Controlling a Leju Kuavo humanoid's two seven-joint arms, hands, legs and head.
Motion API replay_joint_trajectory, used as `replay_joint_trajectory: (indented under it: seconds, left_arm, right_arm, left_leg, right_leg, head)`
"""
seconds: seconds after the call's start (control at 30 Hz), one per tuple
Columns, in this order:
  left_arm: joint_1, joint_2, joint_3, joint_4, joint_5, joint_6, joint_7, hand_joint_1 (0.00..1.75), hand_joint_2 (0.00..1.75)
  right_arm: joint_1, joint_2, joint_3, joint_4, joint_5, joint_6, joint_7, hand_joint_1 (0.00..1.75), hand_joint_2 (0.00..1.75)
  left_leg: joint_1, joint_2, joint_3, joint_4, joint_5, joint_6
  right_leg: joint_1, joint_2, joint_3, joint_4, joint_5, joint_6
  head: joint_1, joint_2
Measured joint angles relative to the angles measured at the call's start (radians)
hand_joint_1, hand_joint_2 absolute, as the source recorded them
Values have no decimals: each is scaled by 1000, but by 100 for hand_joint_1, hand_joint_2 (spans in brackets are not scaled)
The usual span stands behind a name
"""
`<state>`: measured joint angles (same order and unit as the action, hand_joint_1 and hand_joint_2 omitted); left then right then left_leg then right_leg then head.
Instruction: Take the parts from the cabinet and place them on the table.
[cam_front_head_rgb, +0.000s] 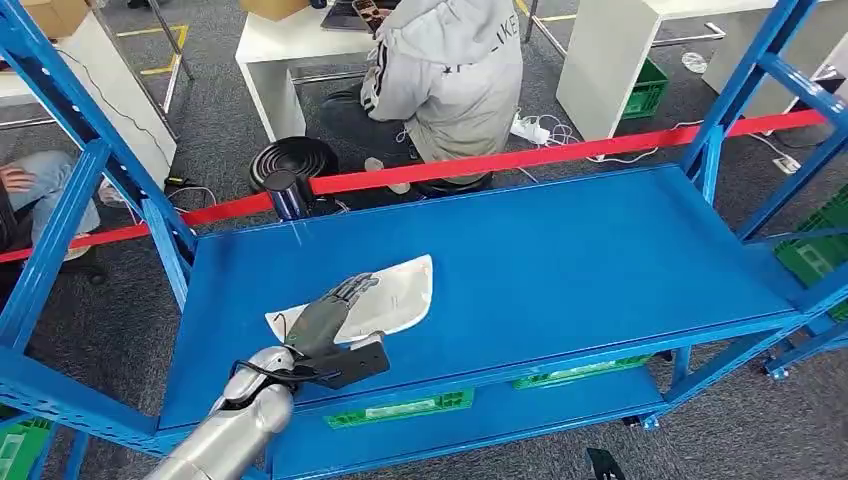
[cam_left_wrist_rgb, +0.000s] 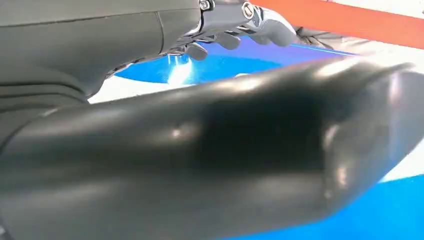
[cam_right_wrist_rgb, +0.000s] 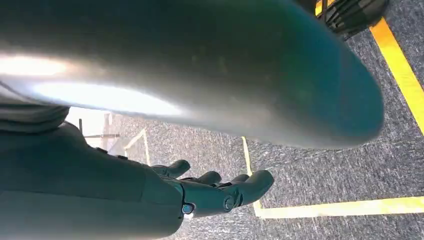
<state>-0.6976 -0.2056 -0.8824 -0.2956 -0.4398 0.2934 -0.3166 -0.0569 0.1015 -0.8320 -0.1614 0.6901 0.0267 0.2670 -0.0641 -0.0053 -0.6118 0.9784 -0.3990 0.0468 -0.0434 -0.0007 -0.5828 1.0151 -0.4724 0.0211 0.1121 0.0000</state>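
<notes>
White part (cam_front_head_rgb: 400, 290) under left fingers (cam_front_head_rgb: 352, 290)

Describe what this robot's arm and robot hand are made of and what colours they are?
The left arm is a smooth silver tube with a thin black cable looping at the wrist, beside a black boxy block. The left robot hand is dark grey, with segmented fingers and a thick, glossy thumb. The right robot hand looks alike: grey ribbed cover, dark jointed fingers with small metal screws.

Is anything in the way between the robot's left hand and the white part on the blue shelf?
No. The left hand already is at the white part, on the blue shelf. Nothing visible stands between them.
</notes>
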Motion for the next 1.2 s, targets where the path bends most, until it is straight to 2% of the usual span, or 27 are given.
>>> replay_joint_trajectory:
  seconds: [0.03, 0.07, 1.2]
  left_arm:
    - [0, 0, 0, 0, 0, 0, 0, 0, 0]
    - [0, 0, 0, 0, 0, 0, 0, 0, 175]
    - [2, 0, 0, 0, -5, 21, -11, 0, 175]
  right_arm:
    - [0, 0, 0, 0, 0, 0, 0, 0, 0]
    - [0, 0, 0, 0, 0, 0, 0, 0, 0]
    - [0, 0, -1, 0, 7, 6, -13, 0, 0]
  left_leg:
    - [0, 0, 0, 0, 0, 0]
    - [0, 0, 0, 0, 0, 0]
    - [0, 0, 0, 0, 0, 0]
  right_leg:
    - [0, 0, 0, 0, 0, 0]
    - [0, 0, 0, 0, 0, 0]
    - [0, 0, 0, 0, 0, 0]
  head:
    - [0, 0]
    - [0, 0]
    - [0, 0]
